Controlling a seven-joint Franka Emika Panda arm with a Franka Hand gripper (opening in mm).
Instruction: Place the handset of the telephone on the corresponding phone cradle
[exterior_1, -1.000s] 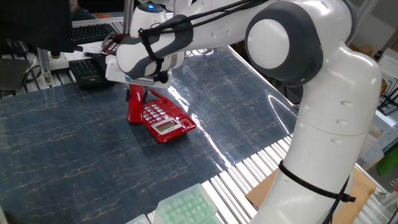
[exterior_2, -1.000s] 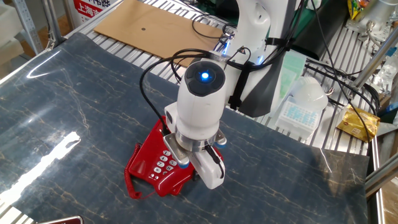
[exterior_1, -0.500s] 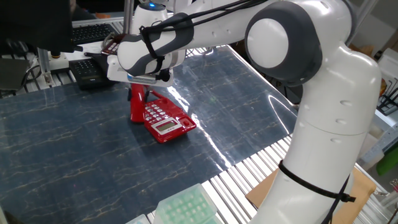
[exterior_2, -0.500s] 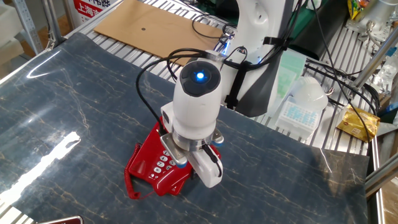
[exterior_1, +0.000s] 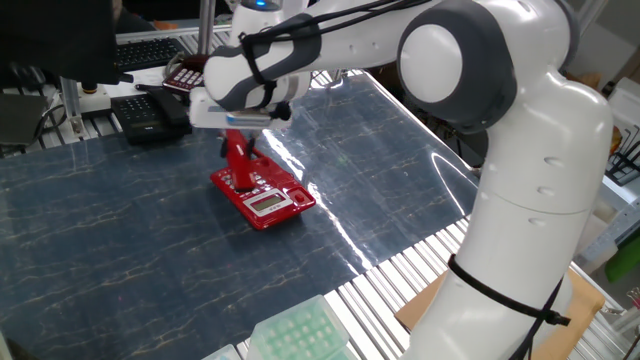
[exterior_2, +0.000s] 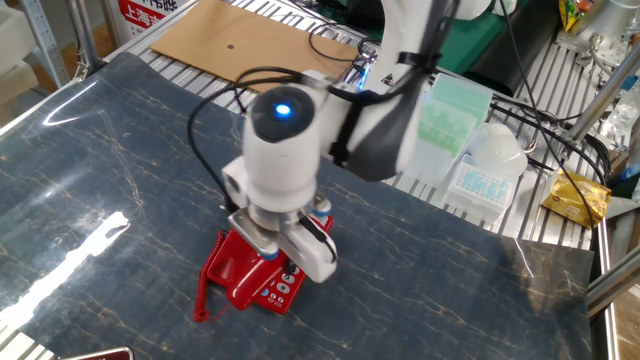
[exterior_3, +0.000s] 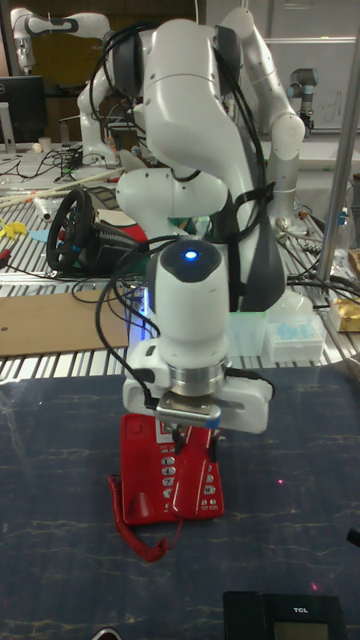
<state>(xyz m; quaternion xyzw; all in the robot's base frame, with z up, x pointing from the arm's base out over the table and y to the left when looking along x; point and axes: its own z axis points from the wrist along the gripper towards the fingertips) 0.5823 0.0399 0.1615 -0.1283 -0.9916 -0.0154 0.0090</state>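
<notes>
The bright red telephone (exterior_1: 272, 203) lies on the dark marbled table, its white keypad and grey display facing up. My gripper (exterior_1: 237, 143) is shut on the red handset (exterior_1: 238, 166), which hangs almost upright just over the keypad. In the tall fixed view the handset (exterior_3: 190, 472) dangles from the gripper (exterior_3: 190, 432) across the buttons, to the right of the bare phone cradle (exterior_3: 138, 465). The thin red cord (exterior_3: 140, 525) curls off the base's near left corner. In the other fixed view the handset shows below my wrist, above the telephone (exterior_2: 238, 275).
A black phone (exterior_1: 140, 115) and a dark maroon phone (exterior_1: 182, 72) sit at the table's far left edge. A green tip box (exterior_1: 300, 335) stands on the near rails. Cardboard (exterior_2: 250, 35) and plastic boxes (exterior_2: 480, 170) lie beyond the table.
My gripper has carried the handset to the right, from beside the base's left edge to over the keypad. The wrist has swung with it.
</notes>
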